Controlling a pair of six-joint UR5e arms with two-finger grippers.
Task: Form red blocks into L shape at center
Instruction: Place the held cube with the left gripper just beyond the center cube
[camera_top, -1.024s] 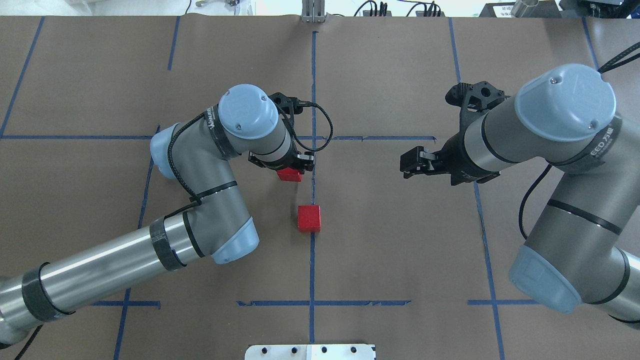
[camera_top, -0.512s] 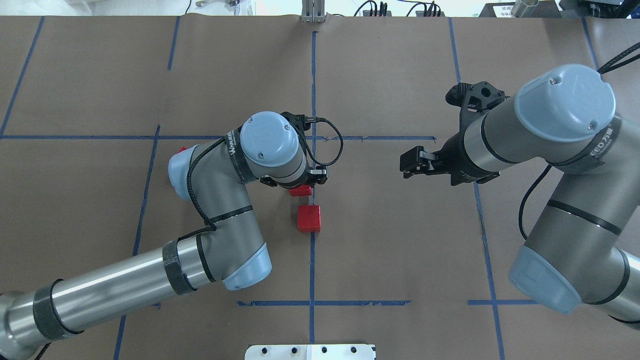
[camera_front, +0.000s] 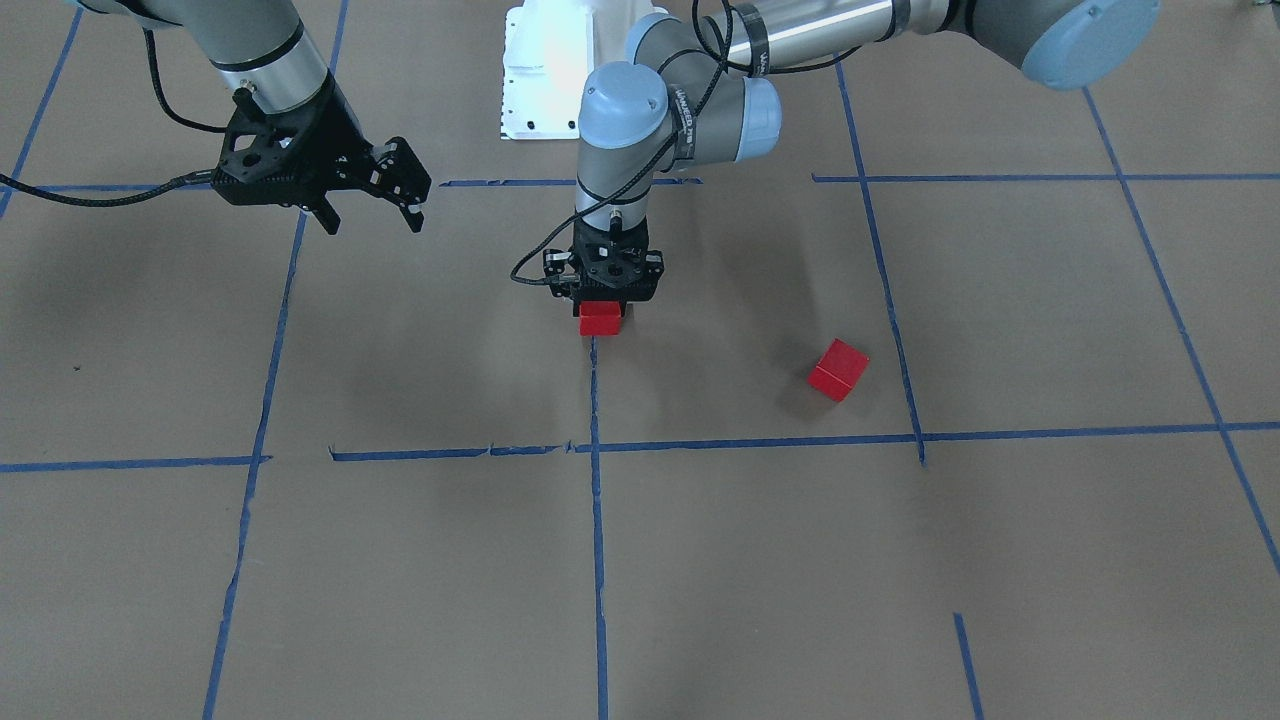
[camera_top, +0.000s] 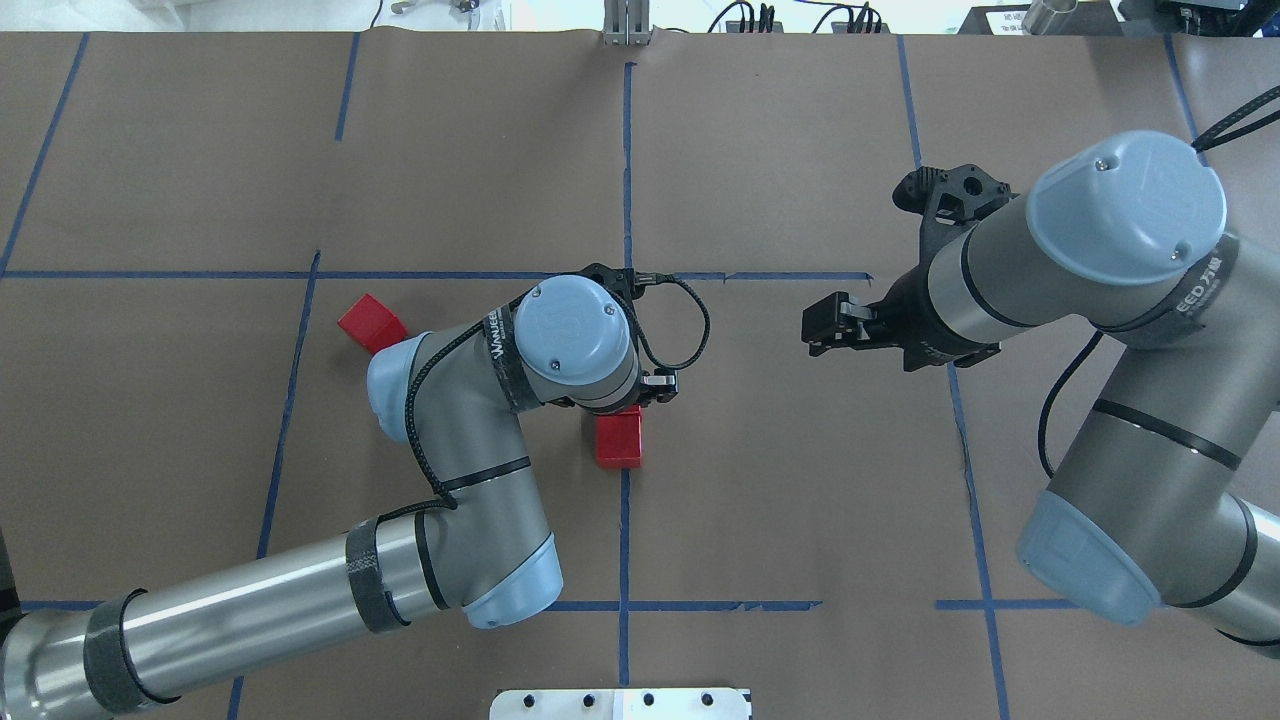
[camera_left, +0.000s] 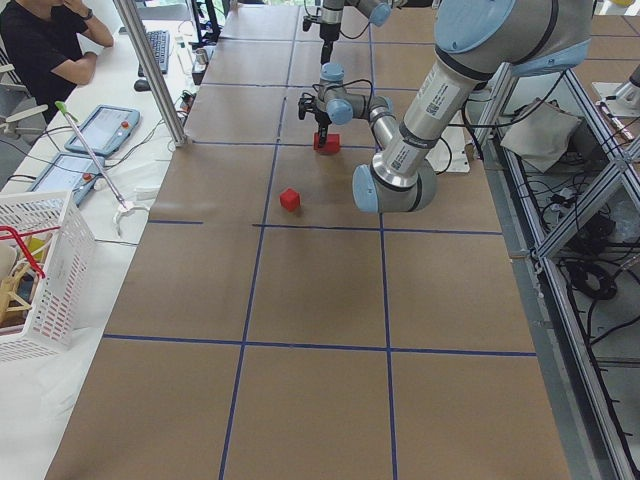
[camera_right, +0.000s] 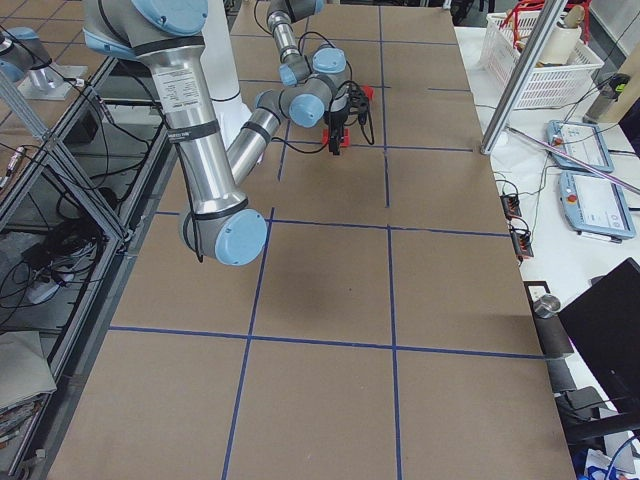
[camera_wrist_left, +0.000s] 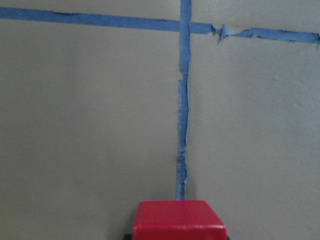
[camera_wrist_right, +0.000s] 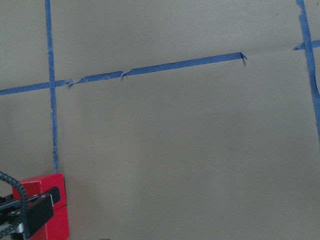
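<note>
My left gripper (camera_front: 602, 298) points straight down at the table's centre and is shut on a red block (camera_front: 600, 320), which shows at the bottom of the left wrist view (camera_wrist_left: 179, 220). A second red block (camera_top: 620, 442) lies on the blue centre line, right against it on the robot's side; the left wrist hides where they meet. The third red block (camera_top: 368, 322) lies loose and turned at an angle to the left, and also shows in the front view (camera_front: 838, 369). My right gripper (camera_front: 368, 212) is open and empty, hovering off to the right (camera_top: 815, 333).
Blue tape lines (camera_top: 624, 180) grid the brown paper table cover. A white base plate (camera_top: 620, 703) sits at the robot's edge. In the exterior left view a white basket (camera_left: 35, 270) and tablets stand beside the table, with an operator (camera_left: 40, 40) seated there.
My left arm has moved right and toward the robot with its red block, down to the block on the centre line. This uncovered the third block. The right arm has not moved.
</note>
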